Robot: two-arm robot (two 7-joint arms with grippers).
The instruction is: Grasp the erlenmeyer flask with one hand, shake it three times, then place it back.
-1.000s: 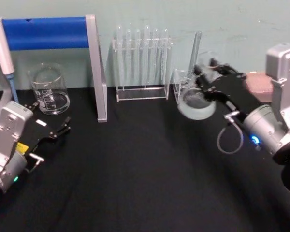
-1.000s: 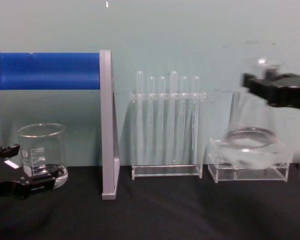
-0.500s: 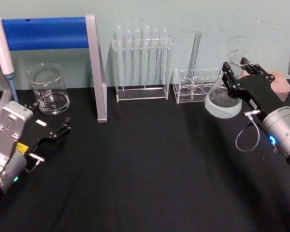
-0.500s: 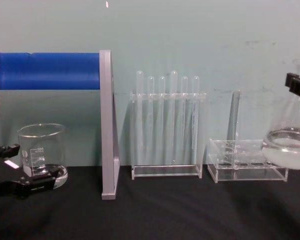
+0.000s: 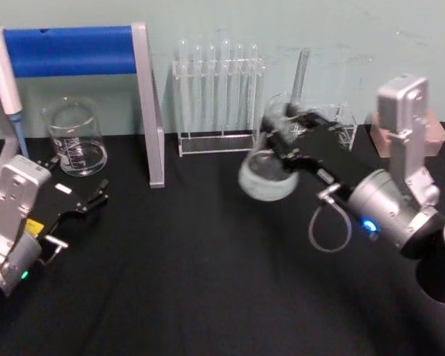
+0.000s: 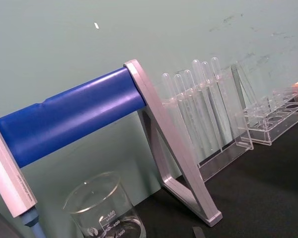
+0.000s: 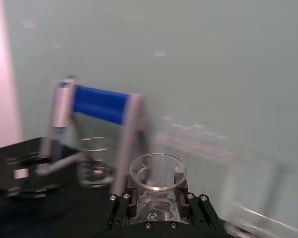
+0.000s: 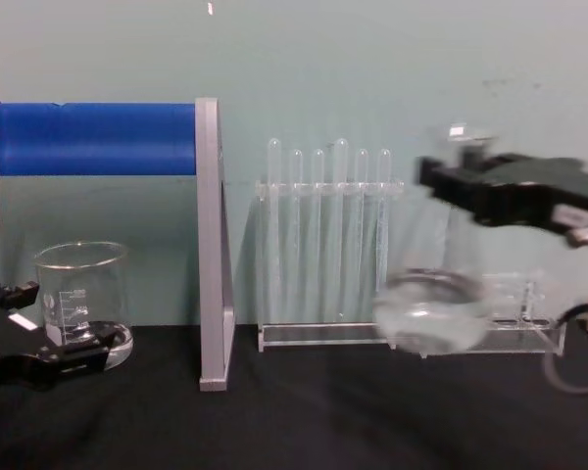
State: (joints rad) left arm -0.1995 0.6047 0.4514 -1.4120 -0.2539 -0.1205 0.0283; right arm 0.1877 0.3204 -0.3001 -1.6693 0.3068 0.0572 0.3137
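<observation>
The left claw (image 5: 81, 179) hung parked and spread open above the black tabletop (image 5: 208, 282), near the straight-sided glass beaker (image 5: 76, 141). Farther out, the right claw (image 5: 285, 132) was clamped on the neck of the clear conical glass erlenmeyer flask (image 5: 265, 178), lifted off the tabletop just before the clear test-tube rack (image 5: 219, 89). In a strong swing the smooth neck could slip, or the base could hit the rack.
</observation>
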